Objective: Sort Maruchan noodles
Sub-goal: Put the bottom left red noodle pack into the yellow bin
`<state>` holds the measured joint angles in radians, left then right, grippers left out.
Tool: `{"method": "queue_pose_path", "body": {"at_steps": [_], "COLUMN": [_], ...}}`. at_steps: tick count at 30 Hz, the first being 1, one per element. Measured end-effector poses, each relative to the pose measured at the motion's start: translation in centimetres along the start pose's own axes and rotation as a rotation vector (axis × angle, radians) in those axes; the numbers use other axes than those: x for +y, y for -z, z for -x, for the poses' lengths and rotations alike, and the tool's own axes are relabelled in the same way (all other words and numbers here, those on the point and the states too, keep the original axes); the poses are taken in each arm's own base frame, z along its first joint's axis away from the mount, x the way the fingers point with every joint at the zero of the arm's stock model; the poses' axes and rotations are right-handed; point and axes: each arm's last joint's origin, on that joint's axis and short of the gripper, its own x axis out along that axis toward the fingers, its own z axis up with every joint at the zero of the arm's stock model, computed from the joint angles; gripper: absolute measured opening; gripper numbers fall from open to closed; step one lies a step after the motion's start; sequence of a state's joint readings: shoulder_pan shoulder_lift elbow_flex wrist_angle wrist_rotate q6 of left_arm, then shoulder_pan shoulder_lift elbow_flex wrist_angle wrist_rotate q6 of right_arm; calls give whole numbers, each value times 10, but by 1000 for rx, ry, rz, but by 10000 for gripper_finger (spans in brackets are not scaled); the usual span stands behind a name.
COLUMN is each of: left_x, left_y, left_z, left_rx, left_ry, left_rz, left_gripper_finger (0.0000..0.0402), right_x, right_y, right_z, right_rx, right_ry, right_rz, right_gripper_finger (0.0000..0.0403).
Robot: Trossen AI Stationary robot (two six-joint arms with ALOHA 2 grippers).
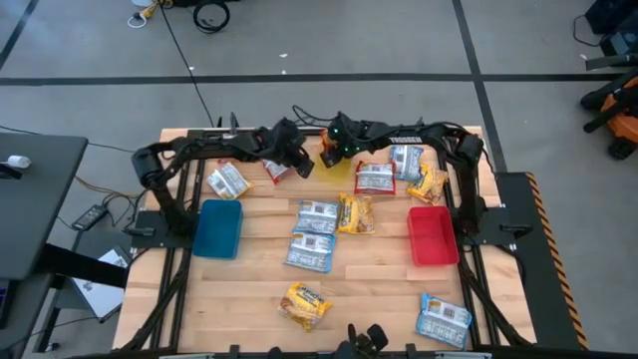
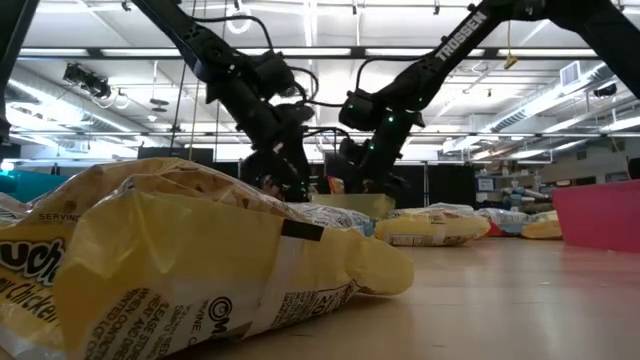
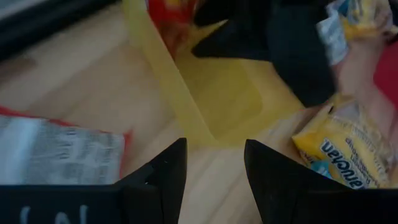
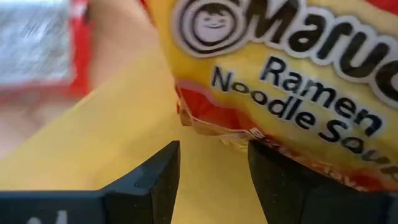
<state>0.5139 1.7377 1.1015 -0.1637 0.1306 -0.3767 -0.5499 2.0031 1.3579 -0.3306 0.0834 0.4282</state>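
The right pincer (image 4: 211, 180), fingers spread, hung over the yellow bin (image 1: 342, 166) at the surface's (image 1: 379, 299) far edge, where a yellow noodle packet (image 4: 292, 68) seemingly lay free. The left pincer (image 3: 214, 180) stood apart, empty, just beside the bin.

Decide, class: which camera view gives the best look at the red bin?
The high view: the red bin shows whole from above, on the table's right side. The low view catches only one side wall at the picture's edge. The wrist views do not show it clearly.
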Motion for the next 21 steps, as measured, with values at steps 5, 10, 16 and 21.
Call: {"method": "queue_pose_path", "body": {"at_steps": [5, 10, 16, 21], "left_x": [6, 22, 40, 31], "left_y": [-8, -9, -4, 4], "left_z": [8, 0, -19, -31], "left_rx": [-48, -66, -22, 9], "left_ry": [-14, -120, -137, -85], "left_rz": [14, 9, 44, 18], "left_gripper_finger": [164, 164, 164, 164], "right_x": [2, 4, 3, 4], "right_y": [-7, -8, -4, -3], "right_z": [-3, -3, -3, -3], "right_rx": [-93, -85, -45, -22], "right_ry": [-1, -46, -38, -73], "right_rz": [-27, -9, 9, -2], "right_gripper_finger": [194, 194, 194, 194]}}
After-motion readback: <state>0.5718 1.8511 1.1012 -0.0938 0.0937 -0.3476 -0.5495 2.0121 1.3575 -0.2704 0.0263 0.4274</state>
